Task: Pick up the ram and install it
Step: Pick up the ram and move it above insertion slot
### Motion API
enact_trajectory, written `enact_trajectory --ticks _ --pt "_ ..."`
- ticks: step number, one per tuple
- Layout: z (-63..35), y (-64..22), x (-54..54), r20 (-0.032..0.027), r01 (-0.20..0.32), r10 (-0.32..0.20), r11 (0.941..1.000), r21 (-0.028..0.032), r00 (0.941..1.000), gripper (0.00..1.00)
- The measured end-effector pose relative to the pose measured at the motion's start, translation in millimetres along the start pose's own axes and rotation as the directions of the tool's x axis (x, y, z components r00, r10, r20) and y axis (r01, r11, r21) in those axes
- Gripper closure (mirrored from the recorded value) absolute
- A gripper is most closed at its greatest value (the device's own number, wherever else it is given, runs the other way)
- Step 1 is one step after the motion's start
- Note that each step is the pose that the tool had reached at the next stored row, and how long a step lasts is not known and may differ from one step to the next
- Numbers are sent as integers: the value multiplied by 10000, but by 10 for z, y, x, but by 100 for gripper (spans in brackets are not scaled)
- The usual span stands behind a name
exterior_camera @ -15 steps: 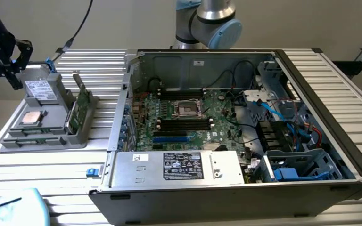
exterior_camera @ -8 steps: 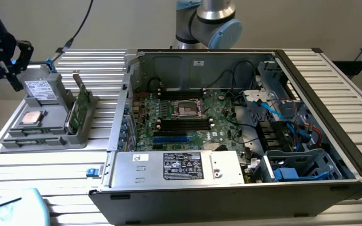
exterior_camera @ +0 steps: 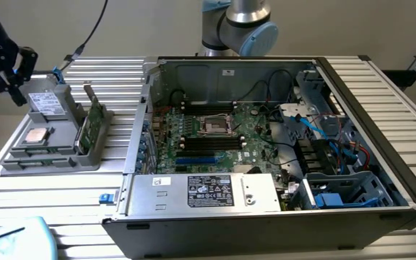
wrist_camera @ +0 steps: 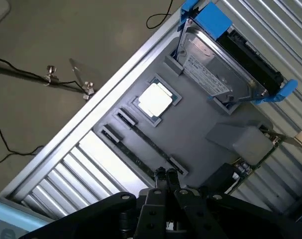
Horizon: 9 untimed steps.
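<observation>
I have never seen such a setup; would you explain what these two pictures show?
It is a robot arm that works on an open computer. One picture comes from a camera off the arm; the other from one on its wrist, looking down past its jaws. These are shut and hold nothing, above a grey tray on the ribbed table. The tray carries a hard drive, a processor chip and a long dark strip, probably the memory stick to be fitted.

Black gripper (exterior_camera: 11, 86) at the exterior view's far left, raised and pointed downward. Fingers (wrist_camera: 160, 175) pressed together, tip against tip, empty. Grey arm joint (exterior_camera: 248, 24) with a pale blue cap at the far middle, bent toward the left.
</observation>
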State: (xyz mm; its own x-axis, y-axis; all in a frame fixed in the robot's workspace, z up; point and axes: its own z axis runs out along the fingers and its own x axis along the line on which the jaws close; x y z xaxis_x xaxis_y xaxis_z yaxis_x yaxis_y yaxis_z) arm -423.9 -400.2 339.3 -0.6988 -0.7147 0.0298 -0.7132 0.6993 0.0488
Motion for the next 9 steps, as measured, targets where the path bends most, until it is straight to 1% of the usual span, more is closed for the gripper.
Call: enact_trajectory --ticks 2,5,7,9 --pt "5 -1 0 -31 361 -361 9993 -3 9993 89" --pt "16 -1 -1 -63 908 -908 9959 6 9958 89" --pt "27 -2 -1 -80 1255 -1254 9921 14 9921 89" --pt "37 -2 -1 -99 1627 -1627 9867 23 9866 89"
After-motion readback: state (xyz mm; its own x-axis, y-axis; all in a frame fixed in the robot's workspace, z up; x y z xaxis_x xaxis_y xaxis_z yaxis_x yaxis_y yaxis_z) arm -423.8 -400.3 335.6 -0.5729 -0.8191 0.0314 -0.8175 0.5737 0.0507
